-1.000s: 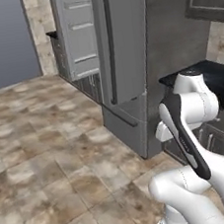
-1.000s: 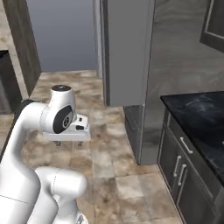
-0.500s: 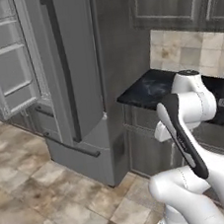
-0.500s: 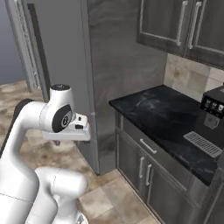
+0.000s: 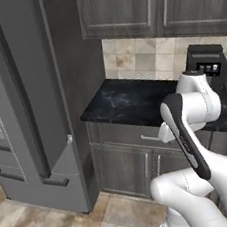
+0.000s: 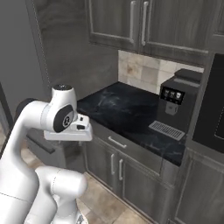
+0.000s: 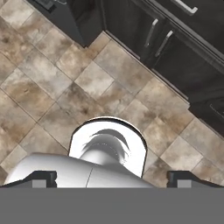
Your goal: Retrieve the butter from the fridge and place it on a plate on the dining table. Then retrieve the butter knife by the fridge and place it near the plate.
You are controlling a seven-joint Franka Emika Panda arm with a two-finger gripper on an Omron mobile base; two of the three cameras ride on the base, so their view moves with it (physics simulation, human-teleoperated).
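The fridge [image 5: 29, 105] fills the left half of the left base view, a tall grey slab with a long dark vertical handle and a drawer at the bottom; in the right base view it is the grey wall along the left edge. To its right runs a black-topped counter [image 5: 134, 100] over dark grey cabinets [image 5: 127, 169], with a tiled backsplash and upper cabinets above; a dark coffee machine [image 6: 177, 105] stands on the counter at centre right of the right base view.

The arm is folded up close to its own body, the hand tucked in at mid-frame rather than reaching out; this looks like a carrying posture for travel, which suits a base not yet settled in front of its target. The hand camera looks straight down at the tan stone floor [image 7: 52, 83], with cabinet fronts across the upper right.

The gripper [image 7: 112, 177] stands released, its two dark fingertips [image 7: 41, 177] wide apart at the bottom corners of the hand view, nothing between them.

The butter is presumably out of the fridge already, though I cannot tell from here; no knife can be made out on the counter by the fridge either, and the views are coarse. I judge the task well along: the knife comes next.
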